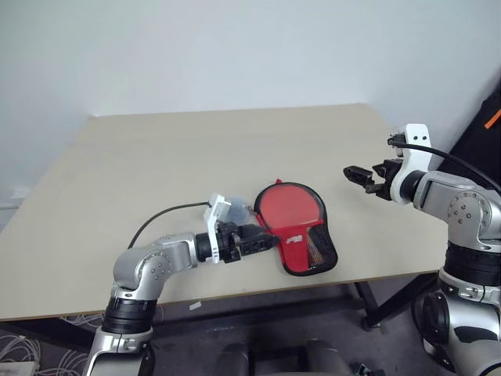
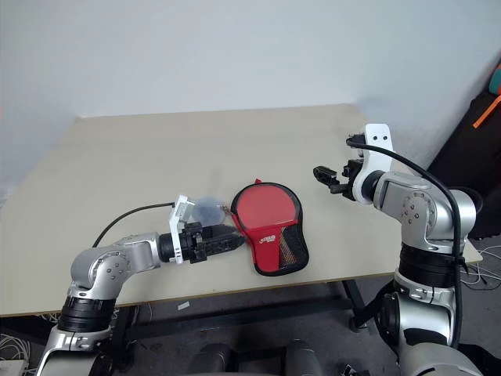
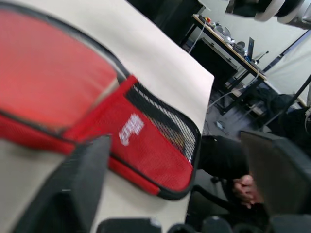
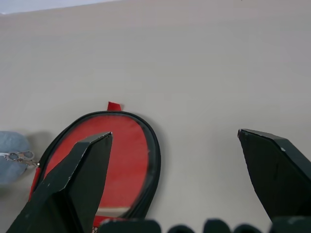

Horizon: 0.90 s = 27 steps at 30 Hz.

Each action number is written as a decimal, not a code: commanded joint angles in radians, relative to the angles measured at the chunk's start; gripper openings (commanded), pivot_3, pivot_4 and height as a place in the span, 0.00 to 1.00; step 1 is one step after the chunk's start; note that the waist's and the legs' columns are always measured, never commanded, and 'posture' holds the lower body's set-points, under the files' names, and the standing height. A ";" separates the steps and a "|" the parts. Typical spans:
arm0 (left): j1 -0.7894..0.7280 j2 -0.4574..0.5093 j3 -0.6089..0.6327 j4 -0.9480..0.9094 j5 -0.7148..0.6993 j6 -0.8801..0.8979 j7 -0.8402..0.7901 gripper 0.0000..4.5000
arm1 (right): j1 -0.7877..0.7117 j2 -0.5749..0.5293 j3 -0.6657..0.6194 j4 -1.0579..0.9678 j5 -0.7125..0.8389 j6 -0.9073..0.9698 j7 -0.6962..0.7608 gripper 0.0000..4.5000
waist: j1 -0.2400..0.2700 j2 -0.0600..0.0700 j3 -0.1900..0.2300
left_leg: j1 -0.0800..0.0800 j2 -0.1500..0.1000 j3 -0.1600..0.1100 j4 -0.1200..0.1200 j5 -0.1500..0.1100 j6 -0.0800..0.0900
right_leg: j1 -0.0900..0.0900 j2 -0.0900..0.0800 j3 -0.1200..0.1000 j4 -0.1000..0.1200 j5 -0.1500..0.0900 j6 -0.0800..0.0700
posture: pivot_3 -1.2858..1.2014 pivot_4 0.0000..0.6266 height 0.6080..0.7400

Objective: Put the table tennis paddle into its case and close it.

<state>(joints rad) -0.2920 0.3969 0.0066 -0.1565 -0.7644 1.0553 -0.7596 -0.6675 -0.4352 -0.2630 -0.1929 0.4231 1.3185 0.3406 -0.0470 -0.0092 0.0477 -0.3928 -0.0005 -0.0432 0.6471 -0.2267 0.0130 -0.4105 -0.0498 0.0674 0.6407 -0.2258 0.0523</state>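
Left eye view | paddle [image 1: 288,210] inside case [image 1: 301,252] | left gripper [image 1: 262,239] spread empty at its near-left edge, right gripper [image 1: 362,175] spread, hovering far-right | I'd pin case, then find zip.

Table [image 1: 156,157] bare on the far side – case [image 1: 301,235] and blue-grey lump [image 1: 231,210] crowd the near edge

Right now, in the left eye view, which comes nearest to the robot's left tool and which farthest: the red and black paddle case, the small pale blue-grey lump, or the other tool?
1. Small pale blue-grey lump: right beside the left tool, just behind it.
2. Red and black paddle-shaped case: just to its right; too close to rank surely against the lump.
3. Right tool: farthest, raised over the table's right side.
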 commanded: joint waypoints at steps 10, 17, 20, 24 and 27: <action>0.018 -0.100 -0.037 0.010 -0.029 0.126 0.085 0.99 | 0.006 0.074 -0.007 -0.086 0.032 0.010 -0.049 1.00 | 0.000 0.000 0.000 | 0.000 0.000 0.000 0.000 0.000 0.000 | 0.000 0.000 0.000 0.000 0.000 0.000 | 0.52 0.00 1.00; -0.035 -0.213 0.037 0.183 -0.016 0.170 0.184 0.99 | 0.014 0.115 -0.015 -0.115 0.043 0.027 -0.081 1.00 | 0.001 0.000 0.000 | 0.000 0.000 0.000 0.000 0.000 0.000 | 0.000 0.000 0.000 0.000 0.000 0.000 | 0.52 0.00 1.00; -0.051 -0.242 0.054 0.215 -0.025 0.196 0.209 0.99 | 0.017 0.126 -0.018 -0.122 0.044 0.032 -0.092 1.00 | 0.001 0.001 -0.001 | 0.000 -0.001 0.000 0.001 0.000 0.000 | 0.001 0.000 0.000 0.000 0.000 0.000 | 0.52 0.00 1.00; -0.061 -0.266 0.068 0.220 -0.034 0.229 0.234 0.99 | 0.023 0.146 -0.020 -0.137 0.045 0.039 -0.107 1.00 | 0.001 0.001 -0.001 | 0.000 -0.001 0.000 0.001 0.000 0.000 | 0.001 0.000 0.000 0.000 0.000 0.000 | 0.52 0.00 1.00; -0.063 -0.252 0.096 0.196 -0.051 0.277 0.251 0.99 | 0.030 0.162 -0.021 -0.152 0.047 0.049 -0.117 1.00 | 0.000 0.001 -0.001 | 0.000 -0.001 -0.001 0.001 0.000 0.000 | 0.001 0.000 0.000 0.000 0.000 0.000 | 0.52 0.00 1.00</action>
<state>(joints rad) -0.3461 0.1380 0.0931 0.0518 -0.8056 1.3028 -0.5309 -0.6259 -0.2754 -0.2645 -0.2979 0.4525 1.3692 0.2334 -0.0466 -0.0081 0.0468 -0.3925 -0.0015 -0.0438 0.6481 -0.2267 0.0130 -0.4092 -0.0502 0.0675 0.6406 -0.2258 0.0524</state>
